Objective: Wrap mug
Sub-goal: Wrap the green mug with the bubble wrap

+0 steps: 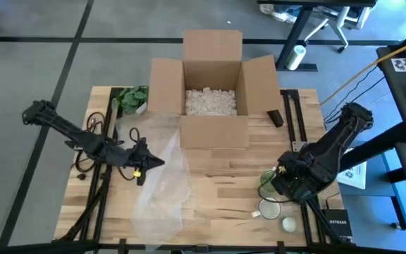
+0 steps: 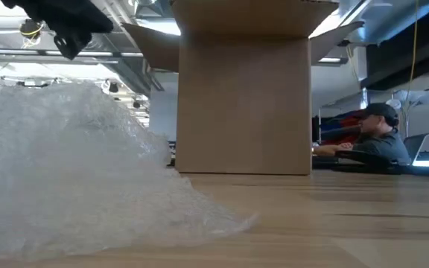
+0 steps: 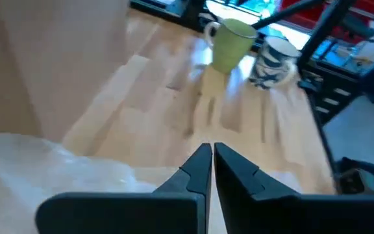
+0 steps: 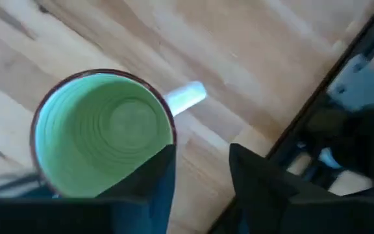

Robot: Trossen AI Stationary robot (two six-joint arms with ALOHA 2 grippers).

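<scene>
Lower right of the high view: right claw (image 1: 282,185) hangs over the green mug (image 1: 267,180), fingers spread with a clear gap and nothing between them — the right wrist view looks straight down into the mug (image 4: 102,133), its pale handle (image 4: 186,97) pointing away from the fingers.
Mug, where: upright on the counter (image 1: 217,190) near its right front corner, well apart from the wrap.
Neighbours near the mug: a white mug (image 1: 269,209) just in front of it and a small pale round thing (image 1: 288,224) beside that; in the left wrist view a patterned mug (image 3: 274,60) stands just beside the green one (image 3: 231,44).
Lower left of the high view: left claw (image 1: 144,166) hovers above the bubble wrap (image 1: 162,176), fingers pressed together, holding nothing that I can see.
Doing the step well: my judgement — bring the right fingers down astride the rim on the side away from the handle, close firmly, lift straight up, then carry it across to the middle of the sheet.
What stands in the way: the white mug sits close enough to be knocked; the sheet is rumpled and humped in the low view (image 2: 73,171), so it may want flattening first.
Upper centre, farthest: open cardboard box (image 1: 213,92) with packing peanuts (image 1: 210,102); a green-leaved thing (image 1: 132,97) at its left, a dark small object (image 1: 275,118) at its right.
</scene>
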